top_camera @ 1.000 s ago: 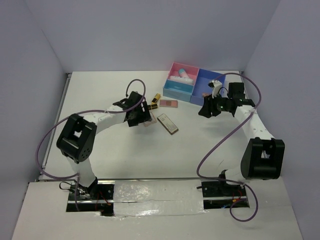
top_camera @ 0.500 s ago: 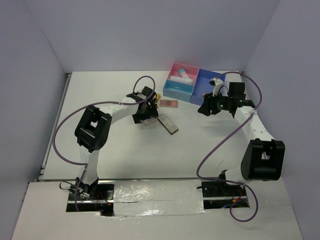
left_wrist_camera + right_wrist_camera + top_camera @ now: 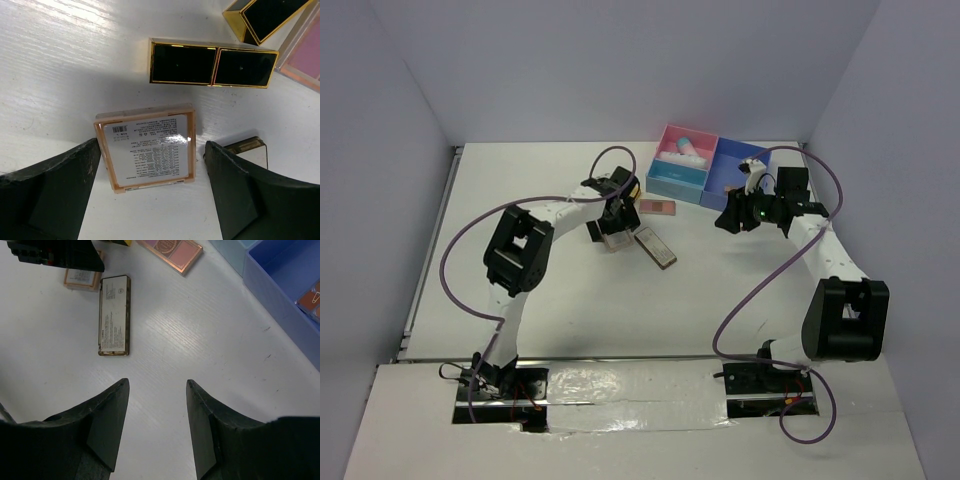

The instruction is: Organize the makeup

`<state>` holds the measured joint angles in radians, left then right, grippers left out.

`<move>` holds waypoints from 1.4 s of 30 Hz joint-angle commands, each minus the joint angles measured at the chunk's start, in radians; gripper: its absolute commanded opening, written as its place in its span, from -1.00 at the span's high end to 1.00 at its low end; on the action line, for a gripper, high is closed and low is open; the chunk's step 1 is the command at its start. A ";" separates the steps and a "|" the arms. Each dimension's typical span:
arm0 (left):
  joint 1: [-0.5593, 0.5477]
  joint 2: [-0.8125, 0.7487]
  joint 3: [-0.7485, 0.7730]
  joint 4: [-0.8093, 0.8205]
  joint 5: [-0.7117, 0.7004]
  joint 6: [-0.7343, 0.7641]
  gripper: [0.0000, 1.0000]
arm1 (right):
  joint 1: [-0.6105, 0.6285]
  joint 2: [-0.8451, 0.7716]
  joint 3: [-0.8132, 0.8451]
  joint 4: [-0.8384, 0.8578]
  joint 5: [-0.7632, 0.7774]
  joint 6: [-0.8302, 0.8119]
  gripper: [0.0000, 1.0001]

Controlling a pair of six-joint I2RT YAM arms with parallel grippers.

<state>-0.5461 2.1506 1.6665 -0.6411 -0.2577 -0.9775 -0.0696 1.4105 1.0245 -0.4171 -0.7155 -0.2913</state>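
A small peach palette (image 3: 147, 147) lies label-up on the table. My left gripper (image 3: 152, 150) is open and straddles it, one finger on each side, not closed on it. Two black-and-gold lipsticks (image 3: 212, 63) (image 3: 265, 15) lie just beyond, with a pink palette (image 3: 305, 55) at the right edge. In the top view the left gripper (image 3: 610, 222) hangs over this cluster. A long brown palette (image 3: 655, 247) (image 3: 114, 314) lies beside it. A white tube (image 3: 682, 150) rests in the pink compartment. My right gripper (image 3: 730, 220) (image 3: 156, 390) is open and empty over bare table.
The pink-and-blue compartment box (image 3: 672, 181) stands at the back right; its blue wall (image 3: 260, 287) is close to my right gripper. Purple cables loop over both arms. Grey walls enclose the white table (image 3: 520, 190) on three sides.
My left arm has reached farther right and back, bringing its gripper over the small peach palette. The right arm has barely moved.
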 commanded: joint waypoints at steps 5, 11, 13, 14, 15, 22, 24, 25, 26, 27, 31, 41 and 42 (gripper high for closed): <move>-0.014 0.072 0.085 -0.133 -0.083 -0.021 -0.91 | 0.007 -0.005 -0.007 0.035 -0.013 0.009 -0.14; -0.023 0.118 0.088 -0.200 -0.113 -0.013 -0.85 | 0.007 -0.001 -0.009 0.040 -0.022 0.015 -0.14; -0.026 0.114 0.059 -0.192 -0.120 -0.013 -0.80 | 0.007 -0.001 -0.009 0.041 -0.022 0.015 -0.14; -0.028 0.109 0.049 -0.180 -0.123 -0.013 -0.77 | 0.005 0.002 -0.009 0.041 -0.024 0.015 -0.14; -0.028 0.100 0.030 -0.174 -0.124 -0.013 -0.74 | 0.007 0.002 -0.007 0.041 -0.024 0.015 -0.14; -0.035 0.035 -0.005 -0.129 -0.140 0.014 0.02 | 0.007 -0.002 -0.006 0.038 -0.024 0.014 -0.14; -0.038 -0.017 -0.027 -0.108 -0.138 0.043 0.22 | 0.007 -0.010 -0.006 0.037 -0.024 0.012 -0.14; -0.043 -0.037 -0.037 -0.079 -0.127 0.057 0.38 | 0.007 -0.013 -0.006 0.035 -0.024 0.012 -0.14; -0.046 -0.060 -0.046 -0.060 -0.118 0.072 0.47 | 0.007 -0.018 -0.004 0.035 -0.022 0.011 -0.14; -0.049 -0.104 -0.065 -0.040 -0.103 0.113 0.55 | 0.007 -0.025 -0.004 0.037 -0.021 0.009 -0.14; -0.078 -0.227 -0.088 0.061 -0.040 0.197 1.00 | 0.004 -0.033 0.019 0.035 0.010 0.004 -0.14; -0.083 -0.267 -0.182 0.783 0.656 0.349 1.00 | -0.042 -0.073 0.065 0.084 0.039 0.049 0.18; -0.086 -0.238 -0.157 0.817 0.690 0.332 1.00 | -0.050 -0.073 0.081 0.077 0.034 0.050 0.23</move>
<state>-0.6277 1.8496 1.4639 -0.1307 0.1505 -0.6621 -0.0940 1.3861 1.0355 -0.3965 -0.6888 -0.2592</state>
